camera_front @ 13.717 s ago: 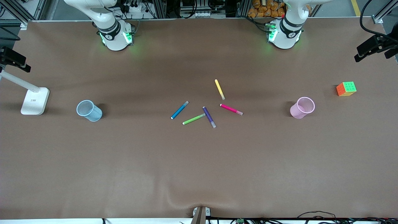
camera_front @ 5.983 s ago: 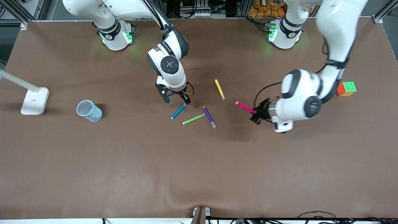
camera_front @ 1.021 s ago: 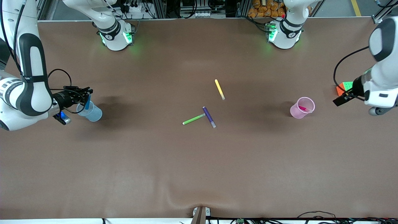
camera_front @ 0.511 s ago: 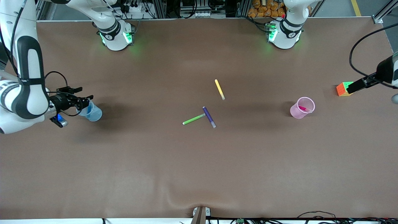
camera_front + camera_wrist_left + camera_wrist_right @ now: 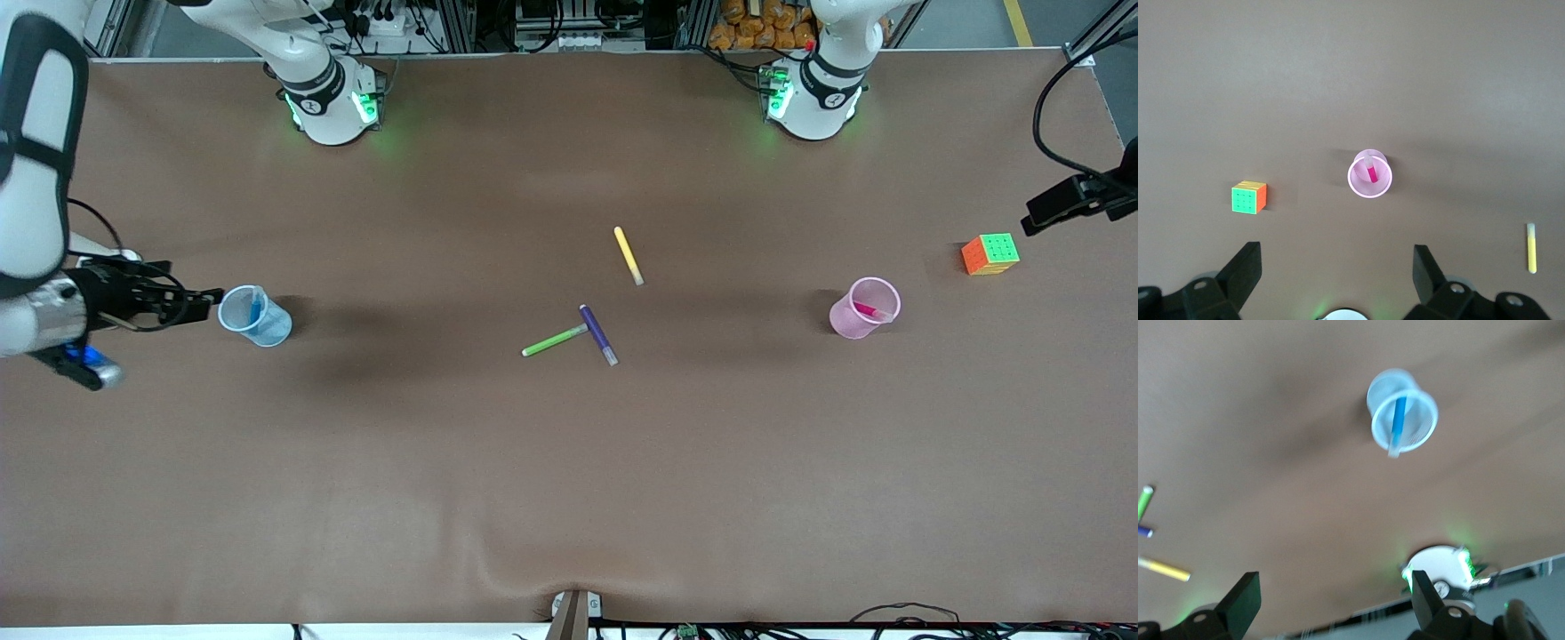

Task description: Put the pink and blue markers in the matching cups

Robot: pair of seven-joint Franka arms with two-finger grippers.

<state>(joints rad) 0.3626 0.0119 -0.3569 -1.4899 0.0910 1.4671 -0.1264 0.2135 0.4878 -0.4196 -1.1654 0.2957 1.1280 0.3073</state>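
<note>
we see the right gripper (image 5: pixel 200 296) well above the translucent pale blue cup (image 5: pixel 255 316), jaws wide, holding nothing; the slim blue marker (image 5: pixel 256 308) leans inside it. mid-counter lie green, purple and yellow markers. the pink marker (image 5: pixel 873 311) sits in the pale pink cup (image 5: pixel 861 309). the left gripper (image 5: pixel 1338 270) hangs empty, jaws spread, above the counter

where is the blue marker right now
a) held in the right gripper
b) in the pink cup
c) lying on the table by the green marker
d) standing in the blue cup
d: the blue marker stands inside the blue cup, and the right gripper, well above the cup, is open and empty.
</note>
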